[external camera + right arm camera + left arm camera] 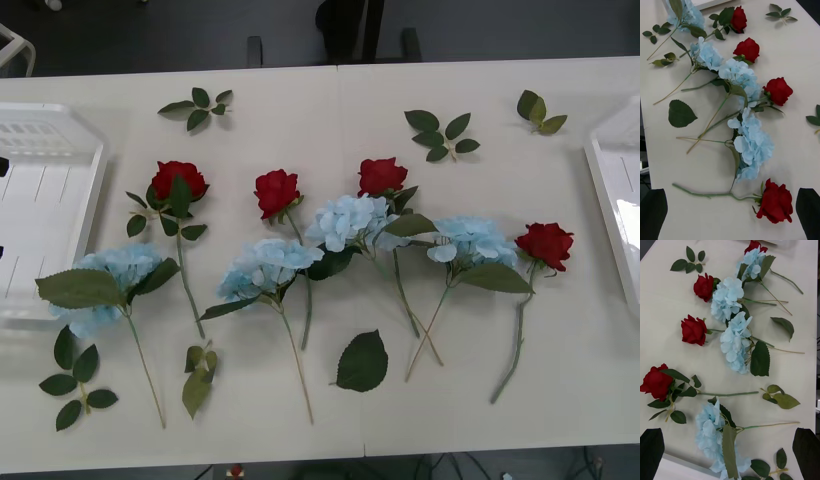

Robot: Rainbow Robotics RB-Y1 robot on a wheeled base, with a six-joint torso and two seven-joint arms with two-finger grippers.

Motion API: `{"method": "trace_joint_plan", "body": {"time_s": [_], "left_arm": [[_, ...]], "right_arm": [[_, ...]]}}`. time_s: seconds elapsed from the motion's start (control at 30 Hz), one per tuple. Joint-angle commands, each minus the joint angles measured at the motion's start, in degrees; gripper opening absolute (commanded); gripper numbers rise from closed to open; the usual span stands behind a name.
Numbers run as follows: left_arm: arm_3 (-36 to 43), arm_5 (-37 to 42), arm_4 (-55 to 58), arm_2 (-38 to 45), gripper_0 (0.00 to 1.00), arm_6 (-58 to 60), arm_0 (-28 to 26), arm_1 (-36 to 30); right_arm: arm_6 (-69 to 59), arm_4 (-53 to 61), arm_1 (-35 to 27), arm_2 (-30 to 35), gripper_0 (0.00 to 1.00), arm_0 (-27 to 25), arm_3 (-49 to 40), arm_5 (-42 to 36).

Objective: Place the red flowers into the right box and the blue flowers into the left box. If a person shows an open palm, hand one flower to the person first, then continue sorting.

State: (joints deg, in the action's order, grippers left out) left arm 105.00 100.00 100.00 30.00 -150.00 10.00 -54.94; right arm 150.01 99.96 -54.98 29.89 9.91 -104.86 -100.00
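- Far left of the pale worktop (330, 420): large shallow white plastic tray with ribbed slotted bottom, the left box (60, 150), holding no flowers.
- Just beside that tray: first pale-blue fluffy artificial hydrangea (118, 268), big green leaf across its stem; behind it, first artificial red rose (180, 180) on a thin green stem.
- Loose green leaf sprigs (200, 105) scattered near the far and near edges; single dark loose leaf (362, 362) near the front.
- Middle: second blue hydrangea (268, 265), second red rose (277, 190), third blue hydrangea (348, 220) and third red rose (382, 175), the third pair touching, stems crossing.
- Further right: fourth blue hydrangea (470, 240), then fourth red rose (545, 243) just beside it.
- Far right edge: glossy white tray with raised rim, the right box (612, 200), partly in view.
- Left hand (730, 453): black fingers wide apart at the corners, gripping nothing, beyond the left edge of the front view.
- Right hand (730, 213): black fingers wide apart, gripping nothing, beyond the right edge of the front view.
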Motion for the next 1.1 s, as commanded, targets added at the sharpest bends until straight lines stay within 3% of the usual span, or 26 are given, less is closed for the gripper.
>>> {"method": "trace_joint_plan", "body": {"time_s": [0.03,0.07,0.23,0.3,0.43,0.73,1.1], "left_arm": [[0.0,0.0,0.0,0.0,1.0,0.0,0.0,-0.06],[-1.37,0.11,-0.33,-1.43,1.0,0.33,-2.53,1.68],[-3.39,-0.16,1.08,-1.61,1.0,1.73,-2.0,-2.54],[-5.33,0.28,5.12,-3.54,1.0,6.39,-2.0,-7.38],[-5.94,1.95,7.76,-3.54,1.0,11.66,-2.62,-9.14],[-3.66,-2.62,14.09,-3.19,1.0,28.19,-15.36,-10.01],[6.89,-10.44,12.94,-4.07,1.0,49.11,-25.56,-9.31]], "right_arm": [[-0.25,0.5,-1.19,-2.9,1.0,-3.85,1.94,1.56],[-0.33,1.82,-2.33,-4.57,1.0,-4.02,2.82,2.97],[-1.13,3.23,-5.58,-8.18,1.0,-2.7,5.45,4.11],[-8.16,-0.9,-5.67,-8.27,1.0,-1.91,5.19,2.36],[-16.42,-7.58,-5.67,-8.53,1.0,-1.83,1.94,0.69],[-43.66,-16.64,-4.88,-15.21,1.0,-1.83,-2.63,1.13],[-55.71,-30.35,3.74,-21.71,1.0,0.64,-2.63,2.53]]}}
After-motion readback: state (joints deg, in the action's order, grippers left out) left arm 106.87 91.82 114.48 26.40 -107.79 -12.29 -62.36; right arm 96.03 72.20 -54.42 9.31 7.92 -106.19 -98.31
